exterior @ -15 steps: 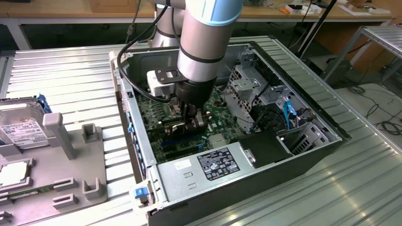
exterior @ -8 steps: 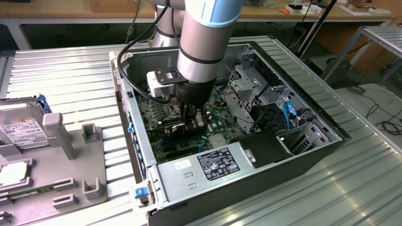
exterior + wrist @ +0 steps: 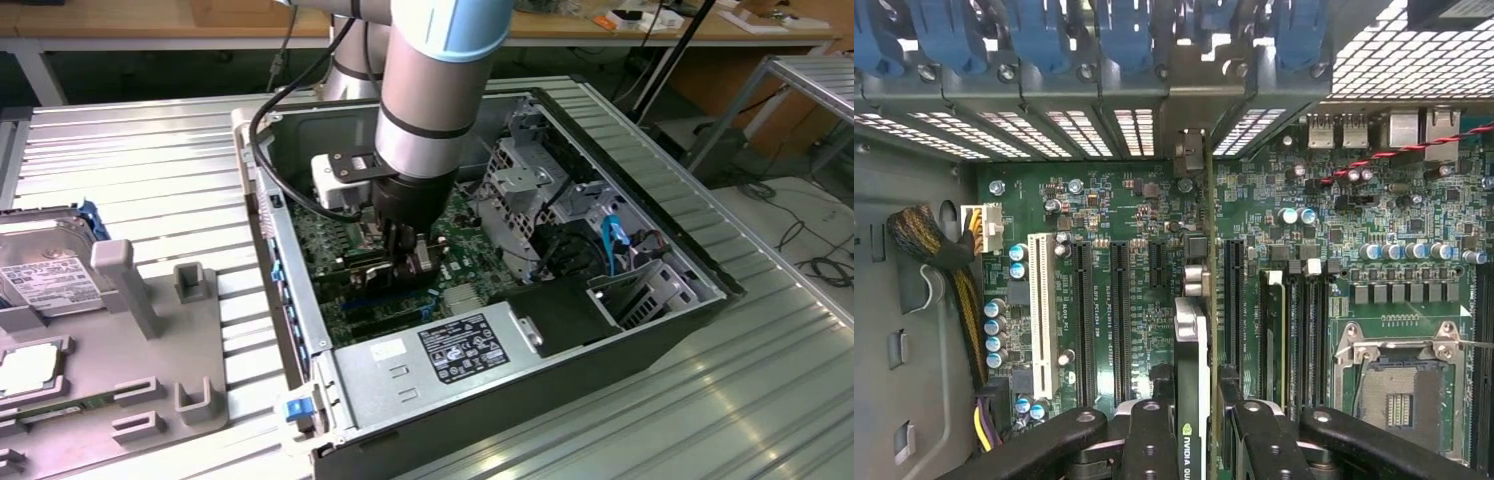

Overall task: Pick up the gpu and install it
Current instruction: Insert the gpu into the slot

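- Gripper [image 3: 1192, 425]: black fingers [image 3: 1144, 440] closed narrowly on the top edge of the gpu, one on each face; in the exterior view the gripper [image 3: 407, 268] hangs down inside the open computer case [image 3: 694, 275].
- gpu [image 3: 1194, 340]: held edge-on between the fingers, upright over the motherboard; its metal bracket [image 3: 1192, 150] reaches to the case's rear slot wall straight ahead of the gripper. Whether its lower edge is seated in a slot cannot be told.
- Motherboard [image 3: 1354, 200]: green, directly beneath the gripper; black expansion slots [image 3: 1119, 310] and one white slot [image 3: 1039, 310] run parallel to the card on one side, the CPU socket [image 3: 1394, 390] on the other.
- Blue slot latches [image 3: 1034, 30]: in a row along the rear wall, beyond the card's bracket.
- Power supply [image 3: 441, 355]: silver box with a black label, in the case near the gripper.
- Hard drive [image 3: 40, 265]: outside the case, well apart from the gripper, on a grey fixture [image 3: 174, 340].
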### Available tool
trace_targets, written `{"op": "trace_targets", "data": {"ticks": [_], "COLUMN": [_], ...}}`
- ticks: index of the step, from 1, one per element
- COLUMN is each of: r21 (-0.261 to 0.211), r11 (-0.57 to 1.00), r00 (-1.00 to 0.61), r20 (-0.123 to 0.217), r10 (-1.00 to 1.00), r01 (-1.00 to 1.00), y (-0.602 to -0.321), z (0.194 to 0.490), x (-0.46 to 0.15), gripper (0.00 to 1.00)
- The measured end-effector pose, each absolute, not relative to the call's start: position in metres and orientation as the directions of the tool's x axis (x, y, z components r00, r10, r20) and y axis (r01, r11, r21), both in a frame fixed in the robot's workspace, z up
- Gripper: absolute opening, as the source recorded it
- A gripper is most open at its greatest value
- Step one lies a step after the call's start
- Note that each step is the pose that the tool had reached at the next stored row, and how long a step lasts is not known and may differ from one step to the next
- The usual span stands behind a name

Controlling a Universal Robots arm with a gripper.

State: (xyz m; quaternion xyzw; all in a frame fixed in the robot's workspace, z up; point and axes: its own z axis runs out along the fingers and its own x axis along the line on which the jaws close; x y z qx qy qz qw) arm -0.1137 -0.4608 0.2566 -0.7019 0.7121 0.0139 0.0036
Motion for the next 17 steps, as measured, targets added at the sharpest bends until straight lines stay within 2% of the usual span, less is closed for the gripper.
{"op": "trace_targets", "data": {"ticks": [14,15,17], "r21": [0.015,0.014,0.015], "r11": [0.015,0.016,0.015], "r00": [-0.016,-0.016,-0.016], "r20": [-0.024,-0.026,-0.024], "r10": [-1.0,-1.0,-1.0], "r01": [-1.0,-1.0,-1.0], "y": [-0.4607,-0.4605,-0.4607], "z": [0.2552,0.2544,0.2551], "x": [-0.1146,-0.1148,-0.1145], "gripper": [0.27,0.28,0.4]}}
